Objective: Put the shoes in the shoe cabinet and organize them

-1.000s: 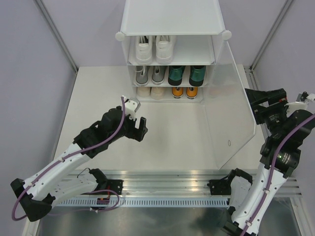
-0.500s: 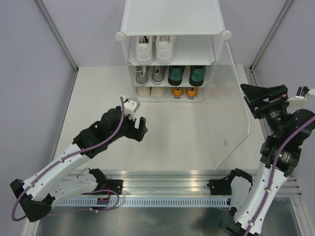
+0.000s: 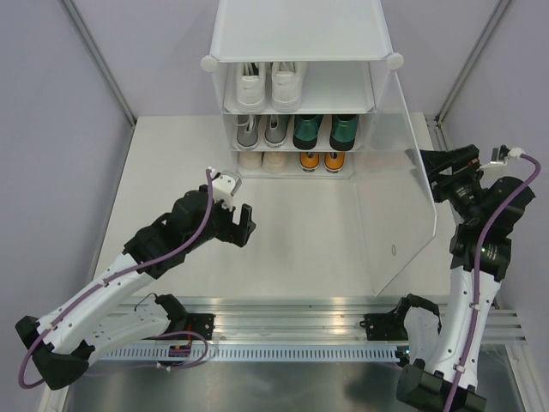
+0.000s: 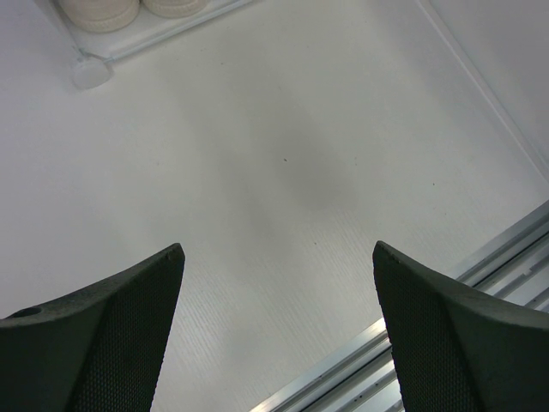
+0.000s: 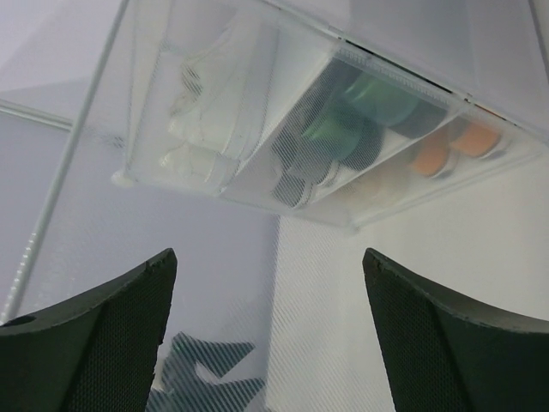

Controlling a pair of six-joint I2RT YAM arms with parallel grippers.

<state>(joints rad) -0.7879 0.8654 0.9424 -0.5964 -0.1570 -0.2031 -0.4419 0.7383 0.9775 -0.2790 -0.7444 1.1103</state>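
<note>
Shoes [image 3: 276, 130] are sitting on the cabinet [image 3: 300, 30] shelves, its door [image 3: 403, 206] standing ajar. Left tool [image 4: 276, 247] is hovering over the surface [image 3: 300, 232], gaping apart; right tool [image 5: 268, 254], likewise apart, is facing the door.

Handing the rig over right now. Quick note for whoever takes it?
Left gripper: fingers open, empty, above the table.
Right gripper: fingers open, empty, at the outer face of the door; contact unclear.
Shoes: white sneakers top shelf; grey lace-ups and green shoes middle; cream pair and orange lace-ups bottom.
Done: all five pairs shelved in the shoe cabinet.
Left: door stands open; probably just shut it.
</note>
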